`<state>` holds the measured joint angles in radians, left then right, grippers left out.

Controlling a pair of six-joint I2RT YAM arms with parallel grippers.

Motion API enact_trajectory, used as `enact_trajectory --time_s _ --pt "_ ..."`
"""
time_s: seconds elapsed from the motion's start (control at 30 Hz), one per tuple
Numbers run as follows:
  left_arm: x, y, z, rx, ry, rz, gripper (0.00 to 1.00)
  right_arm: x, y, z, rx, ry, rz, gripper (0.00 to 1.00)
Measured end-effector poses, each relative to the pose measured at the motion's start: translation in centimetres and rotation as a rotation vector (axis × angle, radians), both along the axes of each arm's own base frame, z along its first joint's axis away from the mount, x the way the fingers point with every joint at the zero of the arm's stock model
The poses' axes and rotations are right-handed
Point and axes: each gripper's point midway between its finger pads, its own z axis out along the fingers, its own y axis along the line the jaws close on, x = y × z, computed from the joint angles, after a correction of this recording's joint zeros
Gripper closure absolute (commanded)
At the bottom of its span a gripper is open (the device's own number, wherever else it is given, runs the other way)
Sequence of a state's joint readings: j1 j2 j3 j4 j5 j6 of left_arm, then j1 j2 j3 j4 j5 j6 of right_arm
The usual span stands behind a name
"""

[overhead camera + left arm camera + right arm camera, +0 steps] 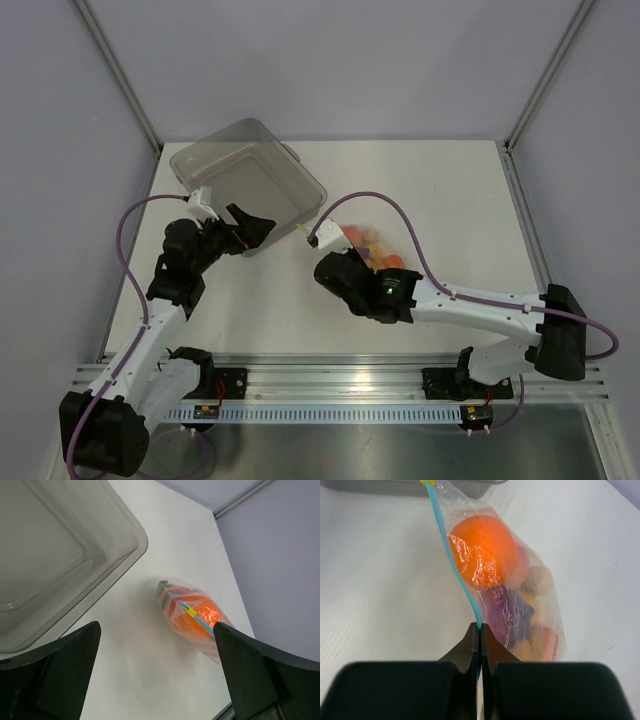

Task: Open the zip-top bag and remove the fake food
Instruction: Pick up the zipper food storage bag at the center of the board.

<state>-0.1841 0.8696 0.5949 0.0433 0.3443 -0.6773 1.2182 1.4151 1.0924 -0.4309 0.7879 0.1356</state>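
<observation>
The zip-top bag [520,580] stands on the white table with its light-blue zip strip [455,560] running away from my right gripper [480,627], which is shut on the near end of that strip. Through the clear plastic I see the fake food [485,550]: an orange ball, a purple piece, peach and yellow bits. From above, the bag [372,245] sits just past the right gripper [322,243]. My left gripper [157,645] is open and apart from the bag [192,617], whose small yellow slider [190,612] shows on the strip. The left gripper [250,228] hovers beside the tub.
A rigid clear tub [245,185] lies at the back left, close to the left gripper; its rim [115,575] fills the upper left of the left wrist view. Grey walls and metal frame posts [540,80] bound the table.
</observation>
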Motion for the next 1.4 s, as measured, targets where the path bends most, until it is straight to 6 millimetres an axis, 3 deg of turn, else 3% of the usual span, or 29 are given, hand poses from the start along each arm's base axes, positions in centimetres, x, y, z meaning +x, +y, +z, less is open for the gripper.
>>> enact_trajectory --time_s 0.17,0.73,0.97,1.23,1.4 --pt "-0.7 -0.9 0.7 -0.032 -0.104 -0.065 0.01 -0.6 -0.5 3.0 0.091 -0.013 0.036 1.0" --pt "-3.1 -2.3 5.3 -0.128 -0.504 -0.159 0.01 -1.1 -2.2 6.5 0.189 0.014 0.111 1.0" --pt "-3.9 -4.5 4.5 -0.143 -0.571 -0.264 0.01 -1.9 -2.3 7.5 0.221 0.03 0.171 1.0" --pt "-5.6 -6.5 5.2 -0.127 -0.669 -0.37 0.01 -2.9 -1.9 8.3 0.263 0.048 0.238 1.0" --pt "-5.9 -7.1 4.8 -0.111 -0.676 -0.4 0.09 -3.3 -1.5 8.3 0.27 0.062 0.268 1.0"
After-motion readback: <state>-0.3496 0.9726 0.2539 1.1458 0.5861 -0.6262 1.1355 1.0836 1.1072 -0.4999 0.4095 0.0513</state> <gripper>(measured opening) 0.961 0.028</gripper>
